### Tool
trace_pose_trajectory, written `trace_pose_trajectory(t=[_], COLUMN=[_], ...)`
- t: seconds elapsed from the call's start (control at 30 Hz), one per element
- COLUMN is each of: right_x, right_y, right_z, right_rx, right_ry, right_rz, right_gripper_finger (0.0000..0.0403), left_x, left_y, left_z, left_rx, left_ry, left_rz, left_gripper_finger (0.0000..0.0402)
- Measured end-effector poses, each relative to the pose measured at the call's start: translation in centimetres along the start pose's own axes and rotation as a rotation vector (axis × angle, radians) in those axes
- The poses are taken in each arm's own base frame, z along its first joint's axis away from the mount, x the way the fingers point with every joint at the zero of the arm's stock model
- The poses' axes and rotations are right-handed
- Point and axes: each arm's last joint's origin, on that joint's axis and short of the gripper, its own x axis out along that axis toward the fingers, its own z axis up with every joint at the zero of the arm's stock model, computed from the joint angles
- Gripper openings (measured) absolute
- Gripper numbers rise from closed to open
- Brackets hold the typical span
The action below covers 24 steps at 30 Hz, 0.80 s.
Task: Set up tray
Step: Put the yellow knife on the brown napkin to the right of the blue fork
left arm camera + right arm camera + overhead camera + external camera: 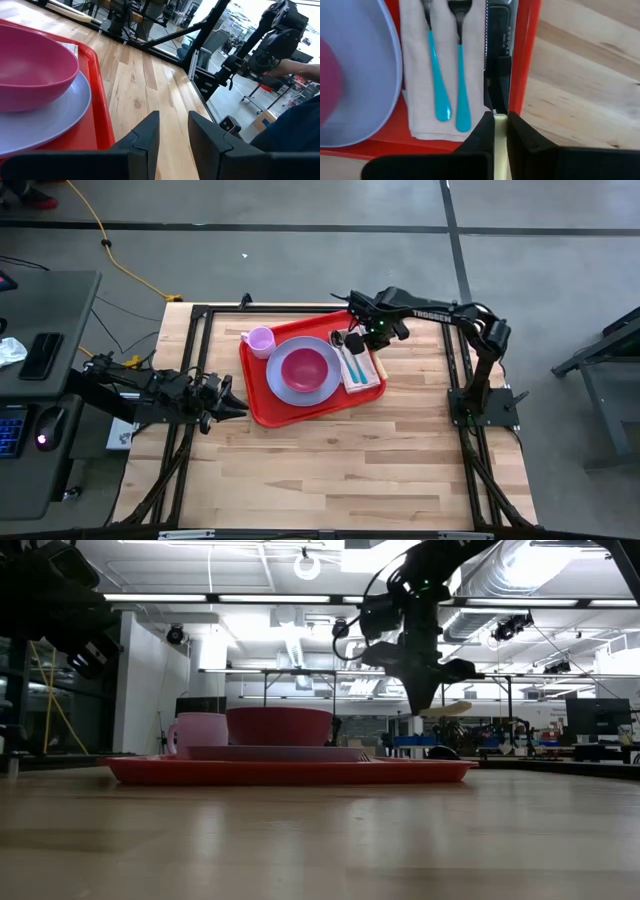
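So the right gripper (500,131) has its two dark fingers pinched nearly shut on the pale handle of a knife with a serrated blade (496,75), held over the edge of the folded beige cloth napkin (444,70), just inside the rim of the big flat red plastic tray (524,55).

The napkin already carries two teal-handled utensils (449,75), and beside it sits the round lavender plate (303,372) with the magenta bowl (303,366) on it, plus a small pink mug (260,341) in the tray's corner.

The tray lies mid-table, toward the far side.

My worry: that knife is so close to the rim that it could land propped on it, or slide off onto the wooden tabletop (400,440). It could also nudge the teal pair crooked.

The left gripper (173,131) waits partly open and empty near the tray's other side.
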Motion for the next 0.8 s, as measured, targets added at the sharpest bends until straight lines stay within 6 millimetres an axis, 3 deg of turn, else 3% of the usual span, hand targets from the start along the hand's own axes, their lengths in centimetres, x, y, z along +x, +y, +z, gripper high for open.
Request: trace_pose_trajectory(t=[0.4, 0.8], right_x=[0.4, 4.8], right_y=[0.7, 1.4], right_z=[0.4, 2.1], right_rx=[0.038, 0.027], right_ry=[-0.040, 0.019], right_rz=[0.042, 0.037], right_gripper_finger=[0.0007, 0.0011], left_x=[0.0, 0.0], left_y=[0.0, 0.0], left_z=[0.0, 0.0], left_rx=[0.000, -0.001], left_ry=[0.000, 0.000], left_rz=[0.000, 0.000], left_gripper_finger=[0.0134, 0.0134])
